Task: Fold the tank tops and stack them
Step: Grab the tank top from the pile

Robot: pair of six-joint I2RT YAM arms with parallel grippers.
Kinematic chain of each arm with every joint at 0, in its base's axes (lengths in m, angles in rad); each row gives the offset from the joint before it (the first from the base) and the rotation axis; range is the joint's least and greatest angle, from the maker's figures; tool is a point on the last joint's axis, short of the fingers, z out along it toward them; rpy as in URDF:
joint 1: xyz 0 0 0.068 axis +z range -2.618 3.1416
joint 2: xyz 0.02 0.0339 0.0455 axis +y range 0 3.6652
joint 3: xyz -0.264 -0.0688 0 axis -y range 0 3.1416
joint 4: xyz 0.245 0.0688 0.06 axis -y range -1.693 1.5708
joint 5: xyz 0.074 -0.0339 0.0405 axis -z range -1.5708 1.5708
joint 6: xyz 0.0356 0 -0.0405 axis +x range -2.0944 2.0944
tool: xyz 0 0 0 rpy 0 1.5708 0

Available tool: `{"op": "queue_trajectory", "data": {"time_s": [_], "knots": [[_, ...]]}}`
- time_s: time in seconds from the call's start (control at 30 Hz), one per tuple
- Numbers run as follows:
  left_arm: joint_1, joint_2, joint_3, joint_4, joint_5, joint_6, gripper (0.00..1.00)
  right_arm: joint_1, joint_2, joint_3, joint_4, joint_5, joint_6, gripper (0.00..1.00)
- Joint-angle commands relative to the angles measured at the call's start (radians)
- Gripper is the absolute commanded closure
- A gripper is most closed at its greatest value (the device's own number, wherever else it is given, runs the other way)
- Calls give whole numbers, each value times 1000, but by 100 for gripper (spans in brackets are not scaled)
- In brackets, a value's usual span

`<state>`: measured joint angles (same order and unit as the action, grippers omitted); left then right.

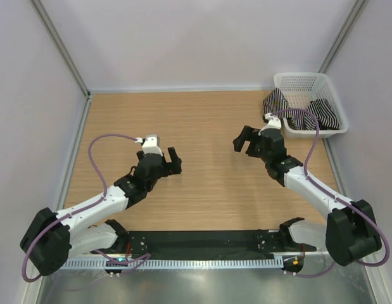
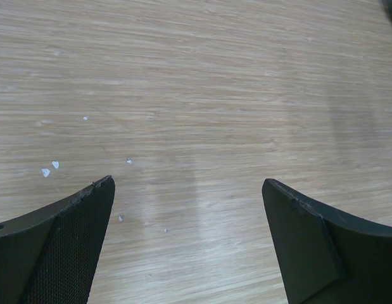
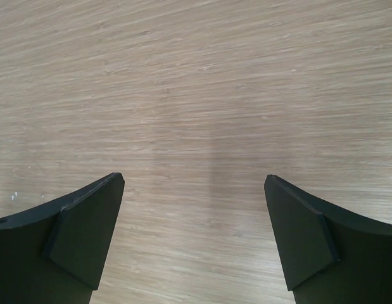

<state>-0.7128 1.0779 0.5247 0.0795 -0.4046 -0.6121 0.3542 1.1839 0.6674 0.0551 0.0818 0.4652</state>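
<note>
Tops (image 1: 322, 113): striped, heaped in the basket (image 1: 301, 78) at the surface's (image 1: 208, 120) far right corner.
Left claw (image 1: 175, 161): spread, empty, well apart from them.
Right claw (image 1: 242, 140): spread, empty, near the basket.

Thin-striped black-and-white tank tops (image 1: 322, 114) lie crumpled and unfolded in a heap, near the right end effector (image 1: 246, 142), beyond it and rightward.

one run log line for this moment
left gripper: open, empty | right gripper: open, empty | tank tops: in white mesh basket, part over rim | stack: not started
</note>
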Motion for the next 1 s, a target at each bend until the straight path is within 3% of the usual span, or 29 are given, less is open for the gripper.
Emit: {"op": "queue_trajectory", "data": {"time_s": [0.0, 0.13, 0.17, 0.23, 0.5, 0.87, 0.97], "knots": [[-1, -16, -5, 54, 6, 21, 0, 6, -38, 15, 59, 65, -13, 0], [-1, -10, -5, 62, 19, 17, 0, 3, -15, 162, -107, 195, -8, 1], [1, -6, -3, 63, 24, 18, 1, -29, -10, 217, -156, 216, 27, 12], [-1, 0, -3, 66, 33, 17, 0, -104, 5, 264, -181, 128, 71, 19], [-1, -3, -2, 66, 46, 17, 0, -504, 195, 480, -233, -30, 259, 18], [-1, 7, 0, 69, 50, 23, 0, -609, 529, 600, -154, -70, 455, 14], [-2, 7, 1, 69, 49, 26, 0, -621, 608, 606, -82, -163, 541, 14]]}}
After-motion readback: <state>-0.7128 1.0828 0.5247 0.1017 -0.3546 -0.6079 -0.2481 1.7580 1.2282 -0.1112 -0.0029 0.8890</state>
